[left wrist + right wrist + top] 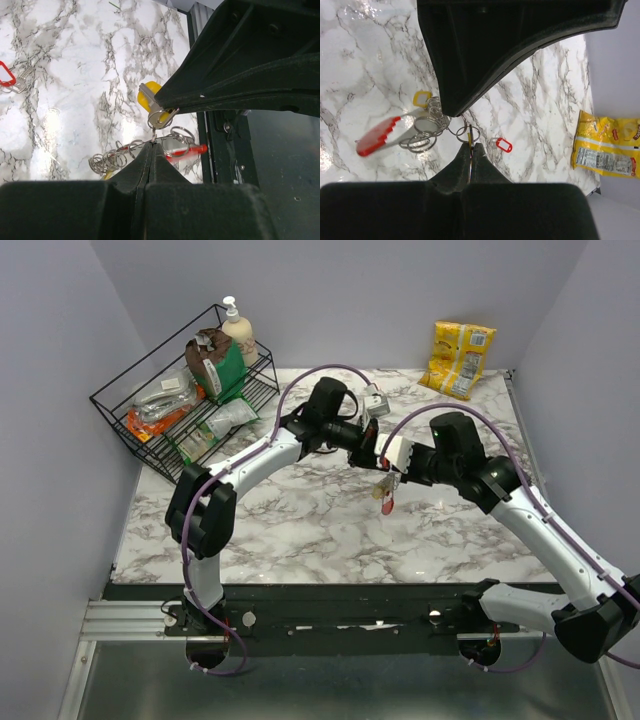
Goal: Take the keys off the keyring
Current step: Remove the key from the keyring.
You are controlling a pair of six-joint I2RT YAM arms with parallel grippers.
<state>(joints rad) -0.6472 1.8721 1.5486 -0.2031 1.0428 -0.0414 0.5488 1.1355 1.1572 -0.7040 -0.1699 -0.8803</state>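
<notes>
Surface: white marble-pattern table (300, 525), lavender walls (380, 290). Wire rack (130, 415) with packets at the back left, a soap bottle (238, 330) behind it, yellow snack bag (458, 358) at the back right.

From above we see both arms meeting over mid-table, with the keys (386, 498) dangling between them, clear of the surface; detail is too small there. The wrist views resolve it and also show a loose red tag (503, 145) lying on the table.

Left gripper (152, 147): fully closed, pinching a thin wire of the keyring (175, 140). Right gripper (470, 147): fully closed on the bunch. We note a silver key at its tip, but cannot tell whether key or ring is gripped.

The bunch: a chain of small linked rings, a yellow piece, a red-ended piece.
</notes>
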